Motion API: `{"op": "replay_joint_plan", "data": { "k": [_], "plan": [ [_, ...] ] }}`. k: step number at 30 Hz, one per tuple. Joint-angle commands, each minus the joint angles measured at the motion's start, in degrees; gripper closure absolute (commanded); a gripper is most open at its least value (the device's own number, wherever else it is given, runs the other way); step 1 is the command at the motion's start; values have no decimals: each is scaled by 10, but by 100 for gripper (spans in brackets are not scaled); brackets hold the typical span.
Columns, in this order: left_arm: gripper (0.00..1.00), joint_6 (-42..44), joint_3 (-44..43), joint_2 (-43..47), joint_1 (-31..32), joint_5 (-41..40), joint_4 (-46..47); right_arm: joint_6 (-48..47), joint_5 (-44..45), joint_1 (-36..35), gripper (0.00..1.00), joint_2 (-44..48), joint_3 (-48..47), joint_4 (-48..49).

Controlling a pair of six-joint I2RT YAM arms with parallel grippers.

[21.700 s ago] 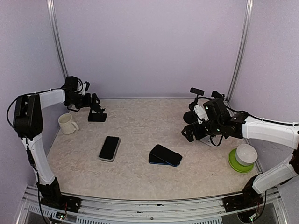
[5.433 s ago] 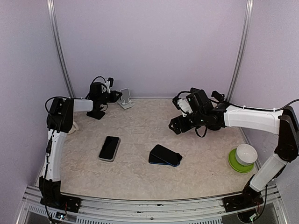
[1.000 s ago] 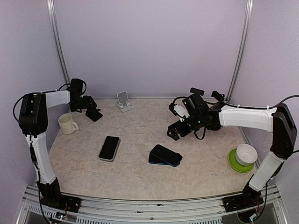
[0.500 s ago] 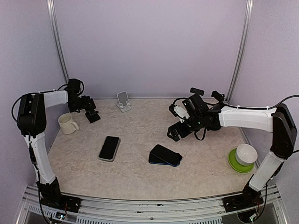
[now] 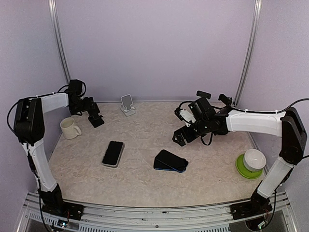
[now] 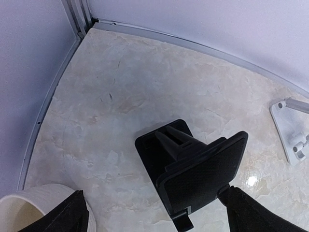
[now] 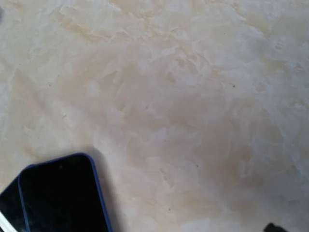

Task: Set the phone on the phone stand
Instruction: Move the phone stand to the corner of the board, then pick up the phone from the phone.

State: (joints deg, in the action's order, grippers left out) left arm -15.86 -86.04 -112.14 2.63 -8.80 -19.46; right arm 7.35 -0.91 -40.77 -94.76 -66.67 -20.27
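Note:
A black phone stand [image 5: 95, 119] sits at the back left; in the left wrist view the black phone stand [image 6: 193, 169] stands tilted between my fingers. My left gripper [image 5: 87, 108] is open around it, its right finger [image 6: 256, 212] close against the stand's plate. A phone [image 5: 113, 153] in a light case lies flat left of centre. A dark phone with a blue edge [image 5: 170, 161] lies mid-table, seemingly on top of another; the blue-edged phone [image 7: 58, 193] shows at the right wrist view's lower left. My right gripper [image 5: 181, 137] hovers open just behind it, holding nothing.
A white phone stand [image 5: 127, 104] stands by the back wall, and the white stand [image 6: 292, 128] shows at the left wrist view's right edge. A cream mug [image 5: 70, 128] sits near the left wall. A white bowl on a green plate [image 5: 251, 162] is at the right.
My left gripper has stayed open around the black stand and shifted slightly. The right arm has moved and come down a little.

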Motion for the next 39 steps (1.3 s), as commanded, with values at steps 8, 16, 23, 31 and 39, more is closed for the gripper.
{"op": "replay_joint_plan", "data": {
  "k": [8, 16, 23, 31, 39],
  "plan": [
    [1, -5, 37, 150, 73, -60, 9, 9, -2, -4, 0, 1, 1, 12],
    [1, -4, 68, 208, 162, -90, -35, 7, 2, -4, 0, 3, 4, 13],
    [1, -50, 113, 221, 193, -33, -80, 4, 6, -4, 0, 2, 4, 13],
    [1, -87, 172, 237, 255, -25, -108, -1, 10, -4, 0, -1, 1, 9],
    [1, -112, 207, 217, 305, -22, -114, -3, 10, -4, 0, -10, -6, 7]
  ]
}}
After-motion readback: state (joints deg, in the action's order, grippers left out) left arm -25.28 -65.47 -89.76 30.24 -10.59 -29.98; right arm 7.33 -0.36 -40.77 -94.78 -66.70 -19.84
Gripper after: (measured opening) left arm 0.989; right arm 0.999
